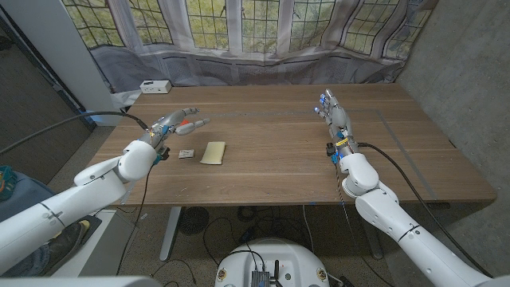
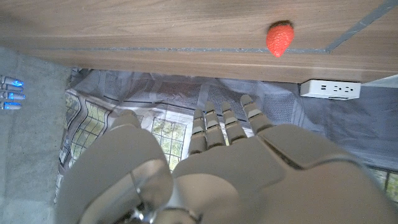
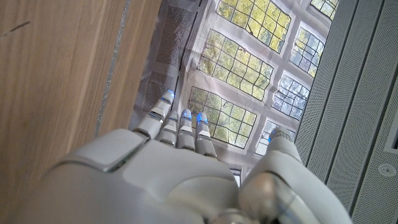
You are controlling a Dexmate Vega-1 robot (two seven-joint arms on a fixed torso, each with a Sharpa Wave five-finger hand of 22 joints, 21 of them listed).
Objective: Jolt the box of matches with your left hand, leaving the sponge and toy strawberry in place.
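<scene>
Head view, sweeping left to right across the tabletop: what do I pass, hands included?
Left hand → matchbox → sponge → right hand. The toy strawberry overlaps the left hand's fingers, so I leave it out of the order.

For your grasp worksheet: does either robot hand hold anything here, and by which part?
Nothing is held. The left hand and right hand both have fingers extended, grasping nothing.

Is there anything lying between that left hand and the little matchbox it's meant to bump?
Nothing visible does. In the head view the left hand is raised just beyond the box of matches, with bare table between. The sponge lies beside the box on its far side from the arm, and the toy strawberry sits by the fingers.
</scene>
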